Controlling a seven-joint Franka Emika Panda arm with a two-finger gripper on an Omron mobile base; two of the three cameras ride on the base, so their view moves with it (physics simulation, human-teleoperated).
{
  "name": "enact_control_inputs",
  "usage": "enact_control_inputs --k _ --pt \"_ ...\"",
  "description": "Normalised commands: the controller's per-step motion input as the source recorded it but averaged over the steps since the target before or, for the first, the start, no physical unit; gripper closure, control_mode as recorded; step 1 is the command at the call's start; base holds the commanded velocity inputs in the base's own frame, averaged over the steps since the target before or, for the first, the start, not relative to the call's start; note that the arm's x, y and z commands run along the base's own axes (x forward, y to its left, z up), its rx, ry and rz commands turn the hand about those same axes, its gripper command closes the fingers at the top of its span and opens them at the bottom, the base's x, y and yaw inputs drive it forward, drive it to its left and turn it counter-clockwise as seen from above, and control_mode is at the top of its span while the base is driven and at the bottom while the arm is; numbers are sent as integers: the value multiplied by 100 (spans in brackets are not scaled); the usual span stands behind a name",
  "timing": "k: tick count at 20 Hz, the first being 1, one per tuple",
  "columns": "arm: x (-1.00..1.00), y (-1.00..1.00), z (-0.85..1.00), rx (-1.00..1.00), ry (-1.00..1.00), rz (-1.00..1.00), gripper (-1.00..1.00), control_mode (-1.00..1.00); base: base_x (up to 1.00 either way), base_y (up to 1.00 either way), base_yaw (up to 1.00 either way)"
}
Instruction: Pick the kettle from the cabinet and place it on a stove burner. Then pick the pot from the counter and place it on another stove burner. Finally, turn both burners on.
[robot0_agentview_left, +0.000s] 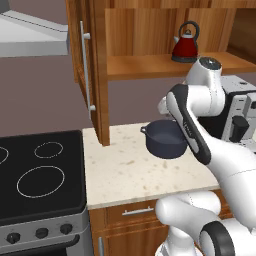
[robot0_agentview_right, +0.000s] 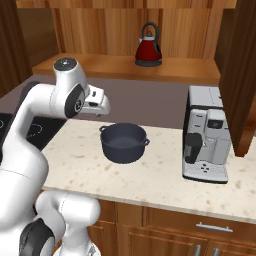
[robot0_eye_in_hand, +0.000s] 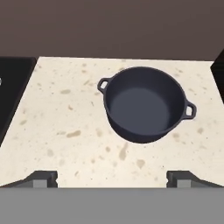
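Here, from left to right, the black stove (robot0_agentview_left: 40, 175) sits bare, then the speckled counter (robot0_agentview_left: 130, 175) with the dark pot (robot0_eye_in_hand: 144, 105) on it, and up on the cabinet (robot0_agentview_left: 150, 65) shelf, the red kettle (robot0_agentview_right: 149, 46). The gripper (robot0_eye_in_hand: 111, 178) hangs above the counter, jaws wide apart and holding nothing. Reaching up for the kettle, the arm could likely knock the shelf edge or topple the kettle.

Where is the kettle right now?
The red kettle stands upright on the open cabinet's shelf, above the counter. In the right base view it sits above and slightly right of the dark pot, left of the coffee machine.
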Motion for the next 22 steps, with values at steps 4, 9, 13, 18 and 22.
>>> enact_control_inputs --k 4,9,13,18,22 --pt "-16 -28 30 0 -11 0 -100 -100 0 0 0" --pt "-24 -23 27 0 -14 4 -100 -100 0 0 0" --pt "-28 -21 33 0 -15 2 -100 -100 0 0 0" --pt "-31 -19 38 0 -18 2 -100 -100 0 0 0" --pt "-36 -20 36 0 -21 2 -100 -100 0 0 0"
